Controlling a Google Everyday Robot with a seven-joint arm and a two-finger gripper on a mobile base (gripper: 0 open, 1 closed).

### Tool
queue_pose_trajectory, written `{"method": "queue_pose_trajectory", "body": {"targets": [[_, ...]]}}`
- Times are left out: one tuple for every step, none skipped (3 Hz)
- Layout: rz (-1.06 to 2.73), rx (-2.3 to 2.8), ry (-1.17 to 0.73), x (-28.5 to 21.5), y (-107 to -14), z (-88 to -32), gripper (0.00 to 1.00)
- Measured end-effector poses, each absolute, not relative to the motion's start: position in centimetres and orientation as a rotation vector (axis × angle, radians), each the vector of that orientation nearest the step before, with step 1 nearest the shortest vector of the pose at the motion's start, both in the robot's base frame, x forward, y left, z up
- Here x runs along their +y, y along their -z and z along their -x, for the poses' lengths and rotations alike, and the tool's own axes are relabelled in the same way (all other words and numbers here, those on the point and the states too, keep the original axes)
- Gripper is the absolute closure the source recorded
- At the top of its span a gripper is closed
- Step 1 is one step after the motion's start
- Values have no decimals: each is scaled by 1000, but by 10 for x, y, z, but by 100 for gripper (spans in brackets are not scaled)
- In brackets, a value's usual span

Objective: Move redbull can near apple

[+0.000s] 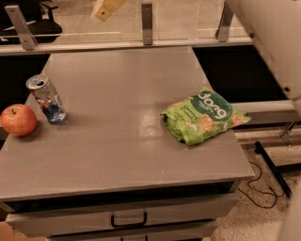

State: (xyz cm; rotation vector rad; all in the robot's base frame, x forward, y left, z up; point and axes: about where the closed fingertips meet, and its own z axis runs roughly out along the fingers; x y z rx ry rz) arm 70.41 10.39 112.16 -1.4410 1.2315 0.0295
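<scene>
**Q:** What lies nearest the viewer?

**A:** A grey drawer front with a dark handle (128, 220), set below the near edge of the flat grey table (122, 155).

**Q:** Where are the task objects?

**A:** Both are at the table's left edge. The round red apple with yellowish patches and a short dark stem (19, 120) sits nearest the edge. The slim silver and blue redbull can (46, 99) stands just right of the apple and slightly farther back, with a narrow gap between them. Its silver top leans toward the left.

**Q:** And to the right?

**A:** A crumpled green snack bag with white lettering (203, 115) lies flat near the right edge, well apart from the can.

**Q:** Where is the gripper?

**A:** The pale yellow gripper (107, 8) is at the far top edge, above the far metal railing posts (147, 22) and clear of every object. It holds nothing, and it is open. The white robot arm (273, 37) fills the upper right corner.
</scene>
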Motion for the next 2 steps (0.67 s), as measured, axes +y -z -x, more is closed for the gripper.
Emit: {"method": "queue_pose_trajectory", "body": {"targets": [[1288, 1229, 252, 39, -1183, -678, 0], [1244, 1205, 320, 40, -1199, -661, 0]]}}
